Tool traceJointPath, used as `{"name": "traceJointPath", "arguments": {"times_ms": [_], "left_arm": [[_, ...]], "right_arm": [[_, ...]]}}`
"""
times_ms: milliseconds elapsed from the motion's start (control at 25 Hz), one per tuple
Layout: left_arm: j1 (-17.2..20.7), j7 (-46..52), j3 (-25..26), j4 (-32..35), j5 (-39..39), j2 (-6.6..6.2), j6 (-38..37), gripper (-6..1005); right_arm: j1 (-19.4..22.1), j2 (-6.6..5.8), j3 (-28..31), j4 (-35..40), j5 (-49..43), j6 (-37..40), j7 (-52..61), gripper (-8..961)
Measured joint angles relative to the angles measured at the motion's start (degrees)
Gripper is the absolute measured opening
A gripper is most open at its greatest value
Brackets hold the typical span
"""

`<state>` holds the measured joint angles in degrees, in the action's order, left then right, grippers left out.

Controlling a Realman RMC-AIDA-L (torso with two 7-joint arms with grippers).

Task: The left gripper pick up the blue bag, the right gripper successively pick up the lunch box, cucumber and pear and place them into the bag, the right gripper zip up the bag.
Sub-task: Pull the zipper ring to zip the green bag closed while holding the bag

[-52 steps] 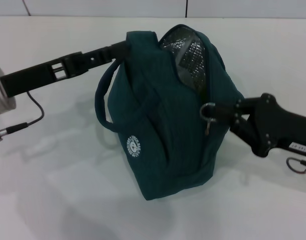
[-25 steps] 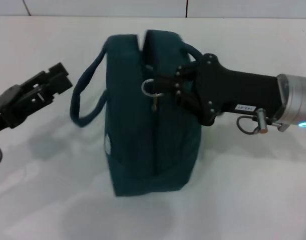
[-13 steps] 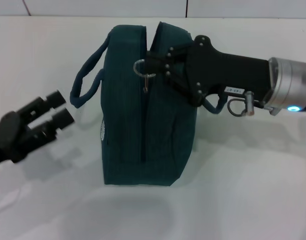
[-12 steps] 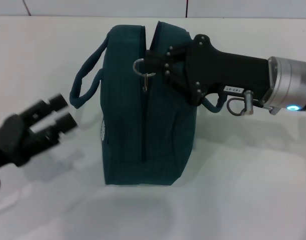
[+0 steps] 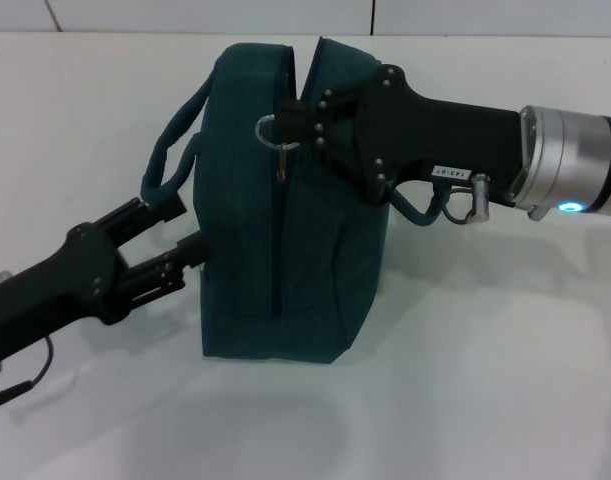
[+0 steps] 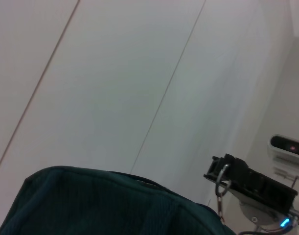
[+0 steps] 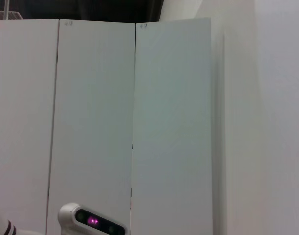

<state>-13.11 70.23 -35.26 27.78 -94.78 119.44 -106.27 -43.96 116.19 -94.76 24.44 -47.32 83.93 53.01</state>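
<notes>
The blue bag (image 5: 285, 230) stands upright mid-table with its zip still open at the top and drawn shut down the near side. My right gripper (image 5: 297, 125) reaches in from the right at the bag's top and is shut on the ring zip pull (image 5: 269, 131). My left gripper (image 5: 180, 232) is low on the left, open and empty, its fingertips (image 5: 192, 246) right at the bag's left side below the loop handle (image 5: 165, 165). The left wrist view shows the bag's top (image 6: 105, 200) and the right gripper (image 6: 225, 171) with the ring. Lunch box, cucumber and pear are out of view.
The white table (image 5: 465, 380) stretches around the bag, with a white wall behind. The right wrist view shows only white wall panels and a small white camera unit (image 7: 93, 221).
The left gripper let go of the handle, dropped to the lower left, then moved up to the bag's side. The right gripper pulled the zip pull leftward; the foil opening is still partly open at the top.
</notes>
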Motion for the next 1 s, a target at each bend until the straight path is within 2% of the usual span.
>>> {"name": "traceJointPath", "arguments": {"times_ms": [400, 880, 1000], "left_arm": [[-3.92, 0.47, -0.14, -1.3, -1.67, 0.03, 3.12, 704], [-4.26, 0.44, -0.17, -1.5, -2.08, 0.02, 5.24, 679], [-4.44, 0.43, -0.24, -1.51, -2.39, 0.0, 5.21, 543]], "right_arm": [[-0.05, 0.0, 0.01, 0.0, 0.28, -0.33, -0.6, 14], [0.21, 0.0, 0.02, 0.0, 0.74, -0.35, -0.73, 14], [0.3, 0.0, 0.02, -0.01, 0.75, -0.35, -0.73, 13]]}}
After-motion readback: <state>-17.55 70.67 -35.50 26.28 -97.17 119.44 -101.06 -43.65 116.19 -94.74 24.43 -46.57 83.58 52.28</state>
